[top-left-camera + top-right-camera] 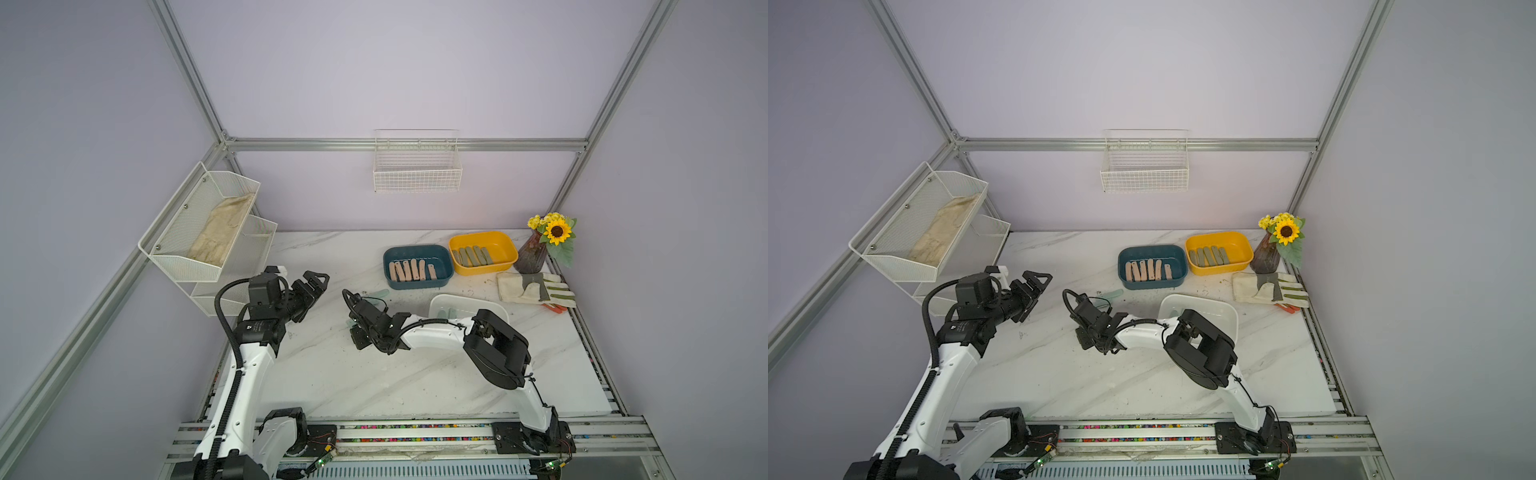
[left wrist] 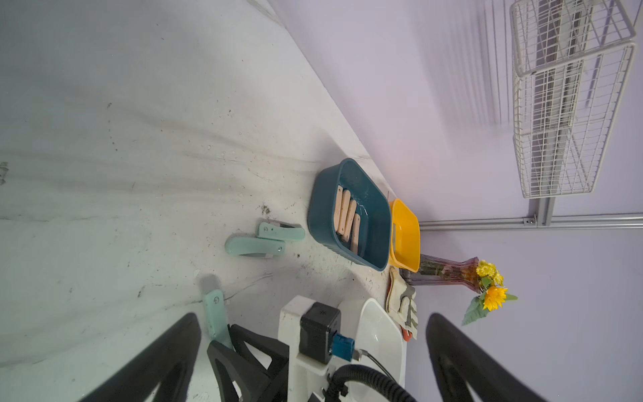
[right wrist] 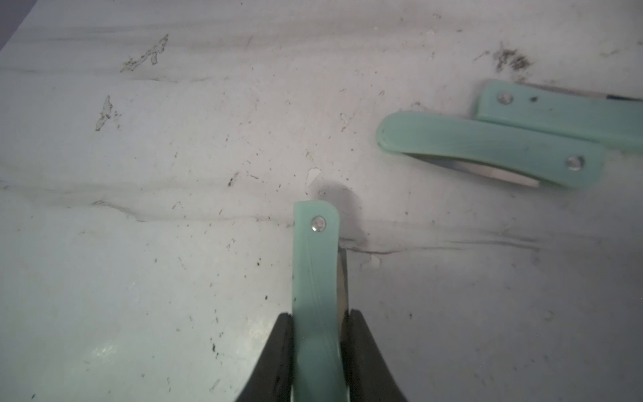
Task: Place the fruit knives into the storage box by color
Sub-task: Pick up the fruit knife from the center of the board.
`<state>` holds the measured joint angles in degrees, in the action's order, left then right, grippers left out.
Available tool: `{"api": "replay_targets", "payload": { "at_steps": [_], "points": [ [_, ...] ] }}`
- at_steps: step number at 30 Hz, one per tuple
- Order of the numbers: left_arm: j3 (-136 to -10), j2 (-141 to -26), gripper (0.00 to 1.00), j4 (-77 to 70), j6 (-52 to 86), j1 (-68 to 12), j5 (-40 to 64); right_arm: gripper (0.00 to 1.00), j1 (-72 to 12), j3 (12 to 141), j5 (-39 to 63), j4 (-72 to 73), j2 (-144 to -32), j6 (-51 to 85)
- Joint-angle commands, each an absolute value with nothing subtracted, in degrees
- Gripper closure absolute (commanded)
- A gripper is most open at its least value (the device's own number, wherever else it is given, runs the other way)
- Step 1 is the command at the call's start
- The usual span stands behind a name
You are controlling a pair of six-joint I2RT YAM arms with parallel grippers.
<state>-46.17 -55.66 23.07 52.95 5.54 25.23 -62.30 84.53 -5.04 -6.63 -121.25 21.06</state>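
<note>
six peach-pink folded plastic knives (image 1: 411,270) lie side by side in the dark teal plastic box (image 1: 417,248); five olive grey-green folded knives (image 1: 471,255) lie in the yellow plastic box (image 1: 482,235), which stands just beside the teal box, perhaps touching it; no pink or olive knife shows on the marble-patterned tabletop (image 1: 332,374), so those two colours look finished; the mint green ones are what is left; the white plastic box (image 1: 469,300), near the teal box on the robot's side, holds at least two mint green knives (image 1: 446,311), though the right arm (image 1: 432,332) hides part of it; the right jaws are closed tight on one mint green folded knife (image 3: 315,278), pinching its edges near one end, the riveted end sticking out over the tabletop on the robot's side of the teal box; whether it is clear of the surface i cannot tell; two more loose mint green knives (image 3: 487,146) lie on the tabletop, touching each other, just in front of the teal box; the left jaws stand wide open and empty, well apart from the teal box; by my reckoning three mint knives have yet to go into the white box: the one in hand, then the loose pair
</note>
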Motion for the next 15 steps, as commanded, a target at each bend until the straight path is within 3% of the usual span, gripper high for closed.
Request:
{"api": "replay_targets", "payload": {
  "at_steps": [1,7,15],
  "points": [
    [-42.2,-54.4,0.00,19.7,55.5,3.3,27.9,0.79,-62.0,82.9,-6.7,-6.0,-116.7,23.1],
    [-40.6,-56.0,0.00,15.4,58.9,-6.4,23.2,0.79,-60.0,78.4,-8.9,-5.6,-110.5,24.5],
    [-46.4,-66.3,0.00,8.3,61.0,-18.5,20.3,0.79,-54.2,69.7,-11.5,-6.4,-98.9,27.6]
  ]
}}
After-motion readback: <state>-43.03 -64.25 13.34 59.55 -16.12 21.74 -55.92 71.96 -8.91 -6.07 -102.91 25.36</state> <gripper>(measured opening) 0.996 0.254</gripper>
